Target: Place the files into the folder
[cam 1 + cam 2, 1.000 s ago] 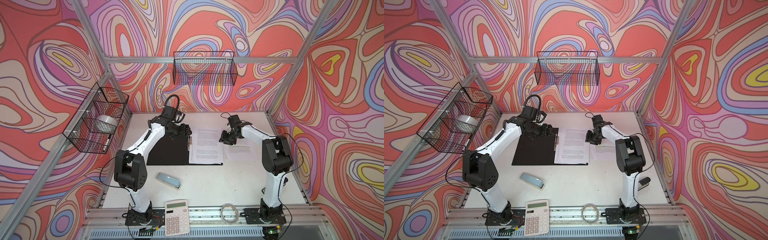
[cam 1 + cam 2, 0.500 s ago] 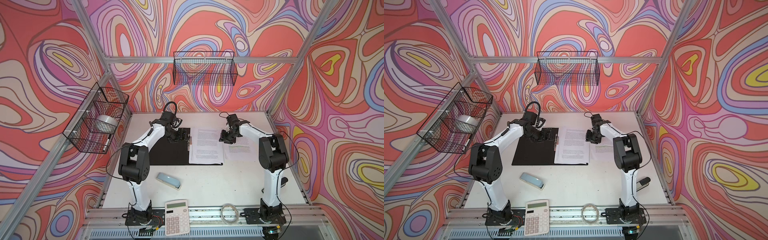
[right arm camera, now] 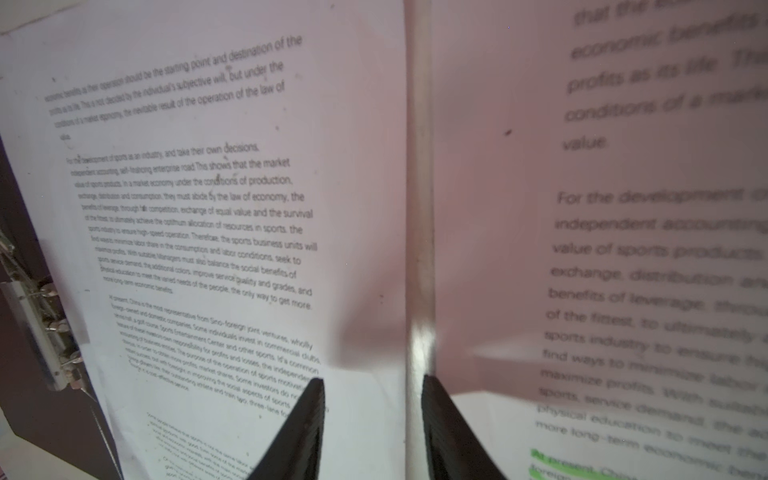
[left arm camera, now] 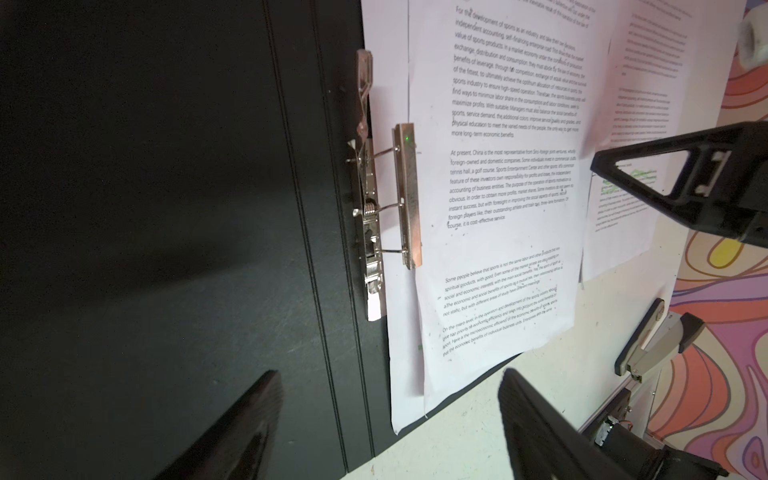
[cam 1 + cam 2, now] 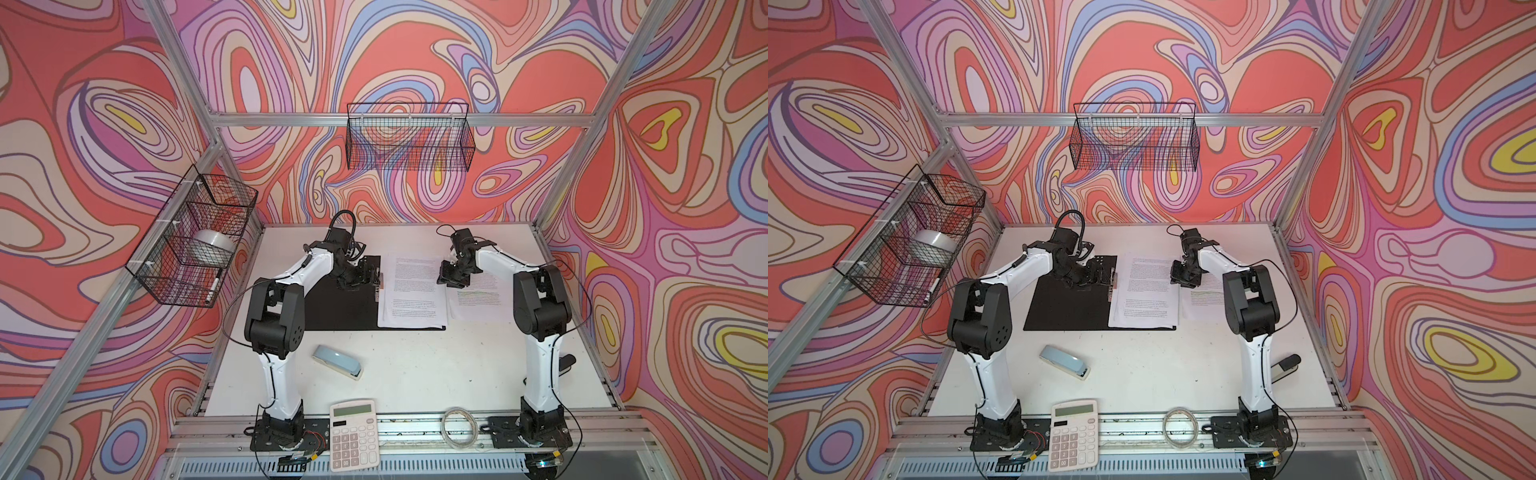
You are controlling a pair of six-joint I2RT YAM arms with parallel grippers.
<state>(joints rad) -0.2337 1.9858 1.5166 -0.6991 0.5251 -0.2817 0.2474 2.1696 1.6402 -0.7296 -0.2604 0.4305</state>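
The folder [image 5: 332, 307] [image 5: 1067, 307] lies open and flat, black inside up, with its metal clip [image 4: 407, 195] at the spine. A stack of the files [image 5: 413, 295] [image 5: 1146, 299] [image 4: 498, 166] lies on its right half. Another sheet [image 5: 478, 299] [image 3: 623, 249] with green highlighting sits just to the right, its near edge flat on the table. My left gripper [image 5: 372, 276] [image 4: 388, 374] is open over the spine beside the clip, holding nothing. My right gripper [image 5: 451, 280] [image 3: 372, 379] is partly open, and the right edge of the stack lies between its fingers.
A grey-blue stapler [image 5: 337, 360] lies in front of the folder, and a black one [image 5: 565, 363] by the right arm. A calculator [image 5: 354, 434] and a cable coil [image 5: 459, 424] sit on the front rail. Wire baskets hang on the back wall [image 5: 409, 141] and left wall [image 5: 195, 237].
The left arm has moved, its elbow going toward the back, while its gripper has dropped toward the clip. The right gripper has hardly moved.
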